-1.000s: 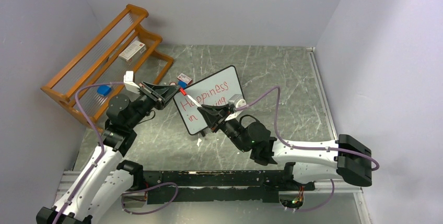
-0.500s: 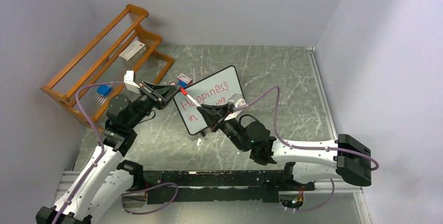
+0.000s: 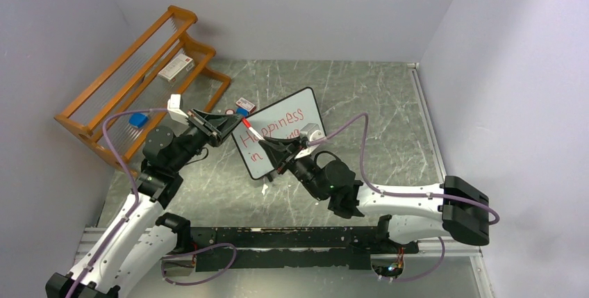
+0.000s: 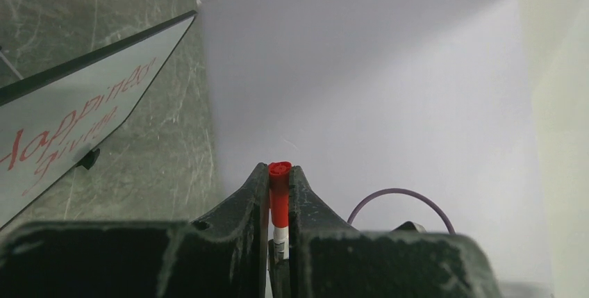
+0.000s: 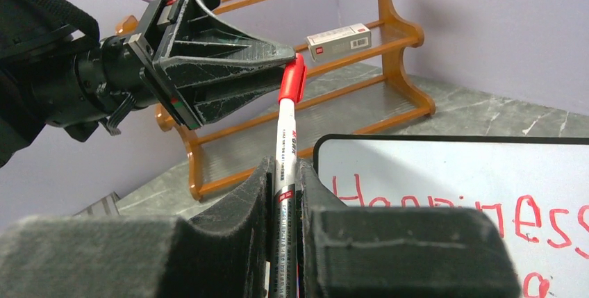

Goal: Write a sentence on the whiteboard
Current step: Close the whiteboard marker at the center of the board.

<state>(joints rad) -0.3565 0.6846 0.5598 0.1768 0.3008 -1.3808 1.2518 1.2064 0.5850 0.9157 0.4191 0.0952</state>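
Red-capped marker [image 5: 283, 138] pinched at both ends, over the whiteboard's [image 3: 310, 103] left edge.
Right gripper [image 5: 285, 173] clamps the barrel, left gripper [image 3: 235, 123] clamps the cap [image 4: 279, 194]. Whiteboard sits on the table [image 3: 375, 103], red sentence [image 3: 281, 121] facing up.

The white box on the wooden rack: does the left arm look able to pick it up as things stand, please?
Probably not yet: the left gripper is shut on the red cap of the marker, so it is occupied, though the white box lies close by on the rack.
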